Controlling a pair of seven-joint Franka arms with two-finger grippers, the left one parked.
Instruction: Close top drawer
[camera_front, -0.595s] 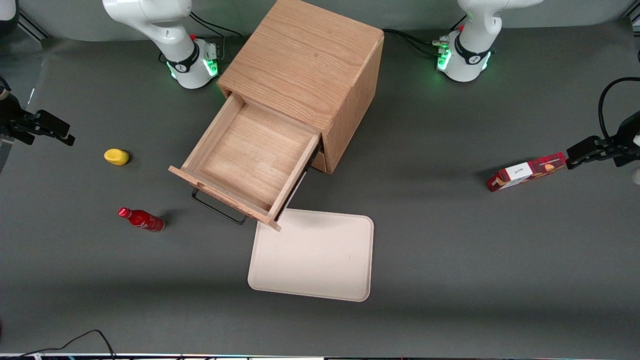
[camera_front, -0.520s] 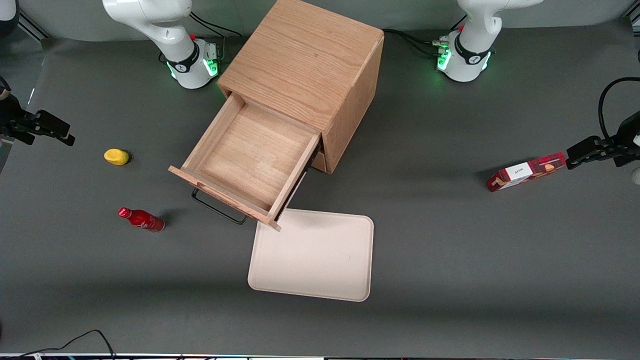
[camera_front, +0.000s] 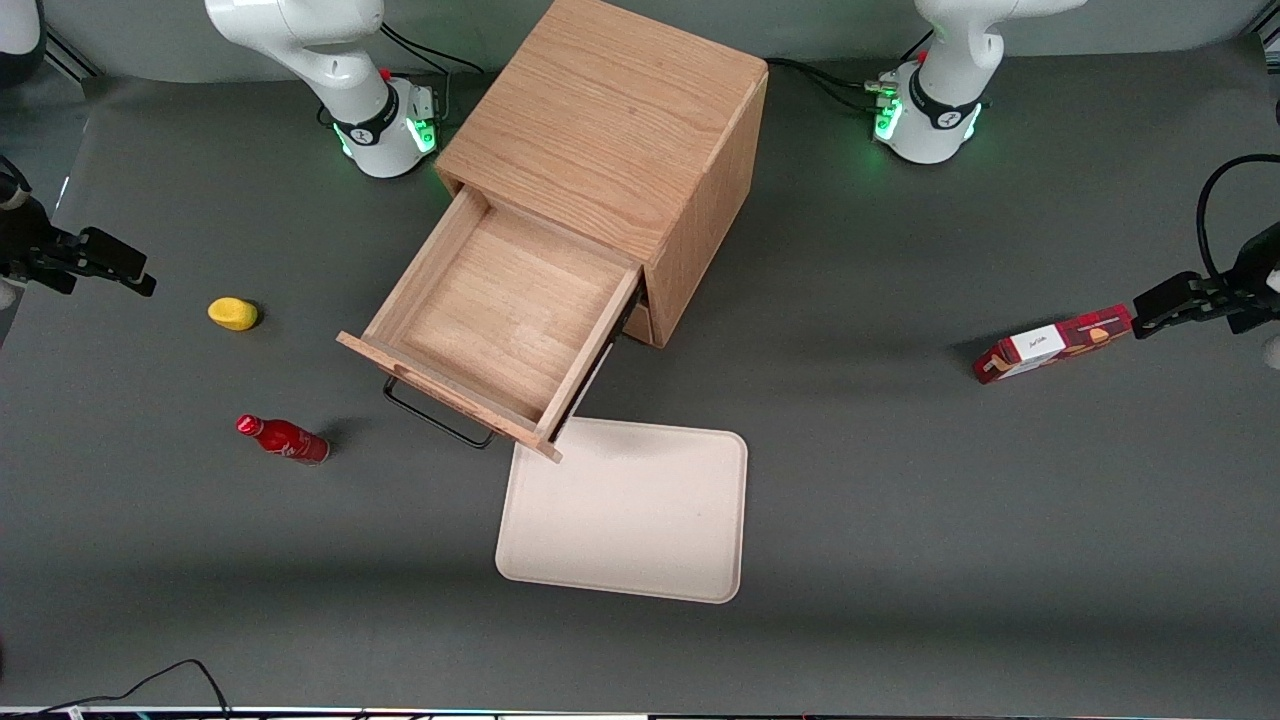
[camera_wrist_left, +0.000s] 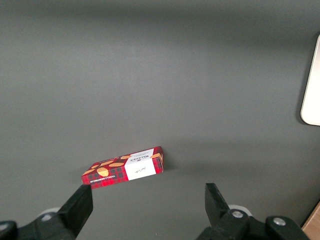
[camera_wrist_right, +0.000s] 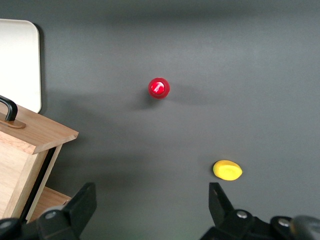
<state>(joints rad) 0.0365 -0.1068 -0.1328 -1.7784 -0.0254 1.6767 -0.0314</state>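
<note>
Top drawer (camera_front: 500, 315) of the wooden cabinet (camera_front: 610, 130) stands pulled well out, its shallow oak box bare inside and its front panel facing the front camera at an angle, with the thin black wire handle (camera_front: 435, 420) hanging just below that panel. My gripper (camera_wrist_right: 152, 205) hovers above the table (camera_front: 900, 500) far toward my own arm's end, well apart from the drawer, with both fingers (camera_wrist_right: 82, 205) spread wide and nothing between them. From my wrist camera I look down on the corner of the drawer front, on a small yellow object (camera_wrist_right: 227, 170) lying near my fingertips, and on the red cap of a little red bottle (camera_wrist_right: 159, 88) seen from straight above. In the front view the yellow object (camera_front: 232, 313) lies between my gripper (camera_front: 118, 266) and the drawer, and the red bottle (camera_front: 283, 439) sits nearer the camera than it. A cream tray (camera_front: 625, 510) lies flat on the table, nearer the camera than the drawer, one corner just under the drawer's front corner. A red patterned box (camera_front: 1052, 343) rests toward the parked arm's end.
</note>
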